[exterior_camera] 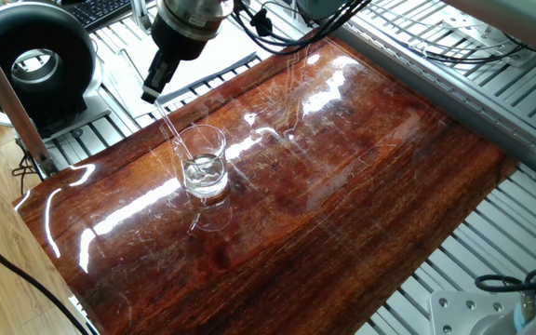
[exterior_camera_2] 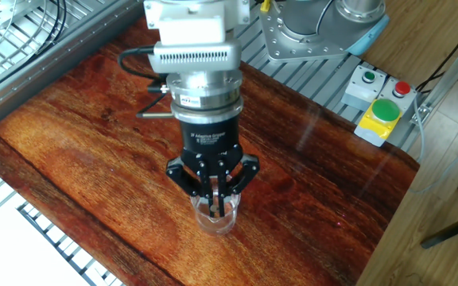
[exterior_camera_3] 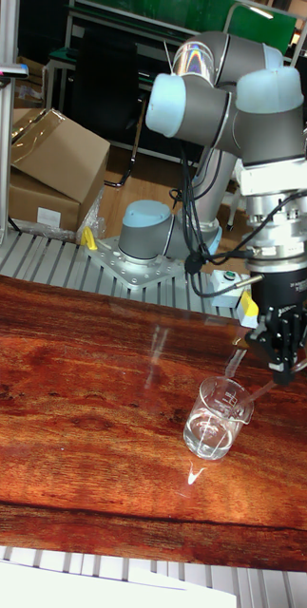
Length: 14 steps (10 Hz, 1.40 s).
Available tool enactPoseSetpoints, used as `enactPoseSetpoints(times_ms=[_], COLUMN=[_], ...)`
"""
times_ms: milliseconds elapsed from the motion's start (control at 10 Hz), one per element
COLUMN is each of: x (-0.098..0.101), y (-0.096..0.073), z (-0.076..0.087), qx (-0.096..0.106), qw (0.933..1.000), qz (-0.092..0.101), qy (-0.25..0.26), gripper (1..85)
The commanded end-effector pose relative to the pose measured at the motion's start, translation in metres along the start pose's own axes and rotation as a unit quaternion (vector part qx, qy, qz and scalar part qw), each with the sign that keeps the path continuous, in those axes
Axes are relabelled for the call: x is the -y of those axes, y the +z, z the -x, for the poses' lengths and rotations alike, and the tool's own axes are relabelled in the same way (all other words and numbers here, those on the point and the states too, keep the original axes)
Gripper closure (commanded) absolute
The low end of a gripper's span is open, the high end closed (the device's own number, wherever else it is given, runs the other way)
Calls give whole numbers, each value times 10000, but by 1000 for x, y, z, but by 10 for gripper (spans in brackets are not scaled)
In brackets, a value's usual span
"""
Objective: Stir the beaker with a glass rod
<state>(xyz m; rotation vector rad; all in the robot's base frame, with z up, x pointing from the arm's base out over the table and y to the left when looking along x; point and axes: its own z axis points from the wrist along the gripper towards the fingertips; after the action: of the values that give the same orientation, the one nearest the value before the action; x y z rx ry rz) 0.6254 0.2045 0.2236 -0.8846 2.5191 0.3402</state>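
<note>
Glass rod is thin, slippery and fragile — the gripper grasps it near the middle. Its tip sits inside the beaker.

arm reaching down, wrist tilted | gripper fingers pinched together, pointing down

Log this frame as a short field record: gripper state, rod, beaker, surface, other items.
gripper: jaws shut on the glass rod near its middle, above and beside the beaker
glass rod: tilted, lower end inside the beaker
beaker: upright, a little clear liquid at the bottom
surface: glossy wooden table
other items: button box with green and red buttons, off the table's edge
</note>
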Motion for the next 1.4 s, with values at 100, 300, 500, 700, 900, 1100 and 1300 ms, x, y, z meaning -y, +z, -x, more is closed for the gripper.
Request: enactPoseSetpoints(times_ms=[100, 300, 500, 700, 900, 1100, 1300], x=[12, 22, 28, 19, 10, 2, -2], y=[-12, -3, 9, 22, 23, 14, 6], z=[-13, -9, 5, 17, 20, 14, 5], qx=[-3, 59, 62, 157, 115, 84, 75], qw=[9998, 9996, 9998, 9999, 9998, 9999, 9999], qz=[76, 96, 34, -33, -126, -79, -43], qy=[-181, -253, -176, -2, 123, 128, 90], gripper=[847, 847, 847, 847, 847, 847, 847])
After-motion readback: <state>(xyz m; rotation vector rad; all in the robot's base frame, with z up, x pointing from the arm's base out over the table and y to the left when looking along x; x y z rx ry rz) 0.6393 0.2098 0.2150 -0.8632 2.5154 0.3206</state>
